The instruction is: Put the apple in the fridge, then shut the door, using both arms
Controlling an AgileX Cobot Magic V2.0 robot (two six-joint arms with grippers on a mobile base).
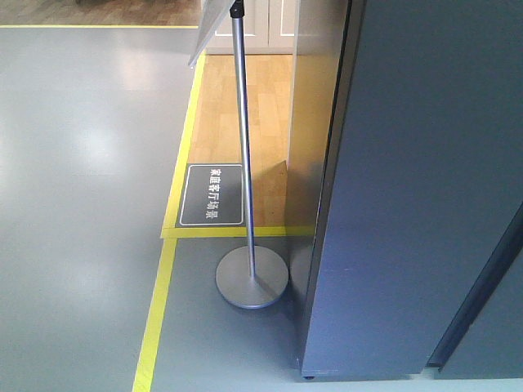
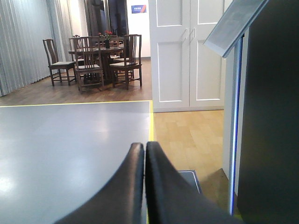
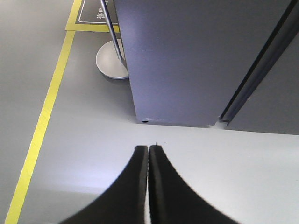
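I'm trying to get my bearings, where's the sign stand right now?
In the front view, the sign stand is left of the fridge, its round base on the grey floor just below the yellow line. The right wrist view shows that base at the fridge's left corner.

You're looking at the fridge (image 1: 409, 188), dark grey, filling the right side. Just left of it a sign stand (image 1: 249, 245) sits on grey floor beside yellow floor tape (image 1: 155, 318) and a black floor label (image 1: 212, 194).

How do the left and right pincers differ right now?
The left pincer points level across the room toward a dining table; the right pincer points down at the floor before the fridge. Both are black, shut and empty.
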